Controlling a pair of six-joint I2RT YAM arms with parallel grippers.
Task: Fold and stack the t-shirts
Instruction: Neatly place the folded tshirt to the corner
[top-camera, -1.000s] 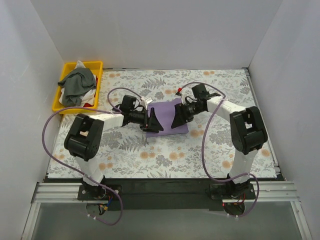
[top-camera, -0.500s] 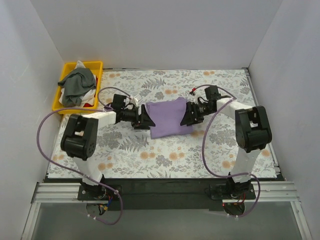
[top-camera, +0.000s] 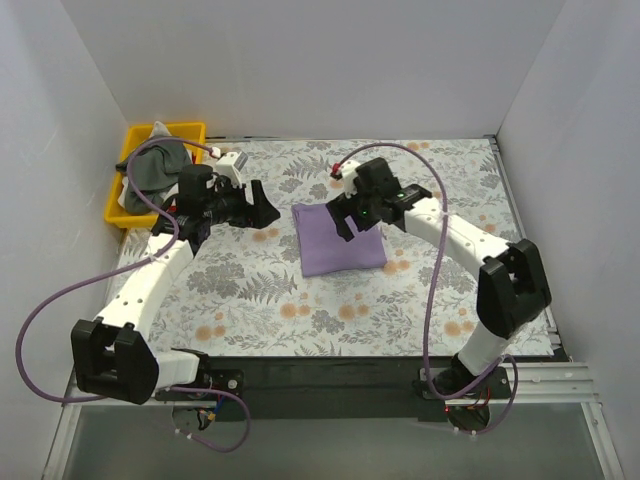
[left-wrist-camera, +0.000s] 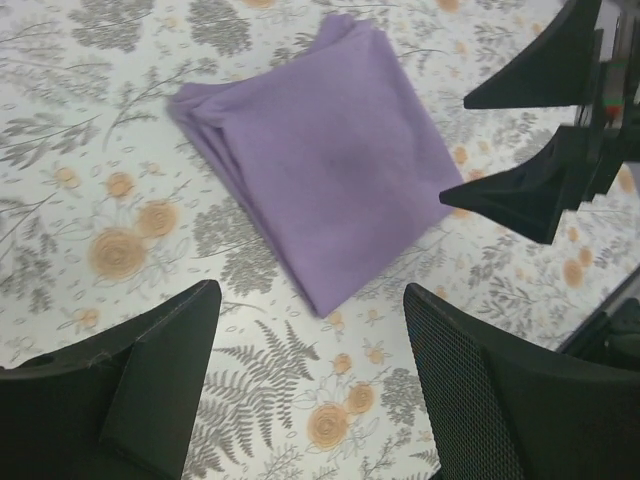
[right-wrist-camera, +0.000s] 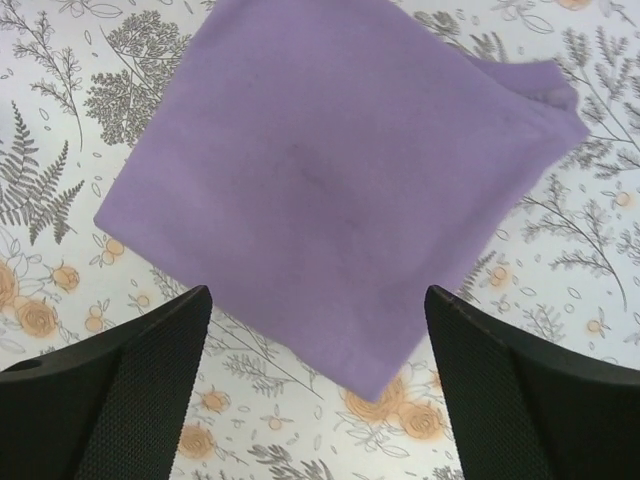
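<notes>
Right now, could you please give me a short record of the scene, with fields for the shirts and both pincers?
folded shirt: lilac-purple cloth t-shirt, a flat square on the floral-patterned table
unfolded shirt: dark grey-green cloth t-shirt, crumpled in the yellow plastic tray
left pincer: open, empty, left of the lilac shirt and apart from it
right pincer: open, empty, over the lilac shirt

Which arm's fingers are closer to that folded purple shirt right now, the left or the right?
Right. The right fingers hang open over the far edge of the purple shirt; the left fingers, also open, are off to its left side, above the flowered table.
</notes>
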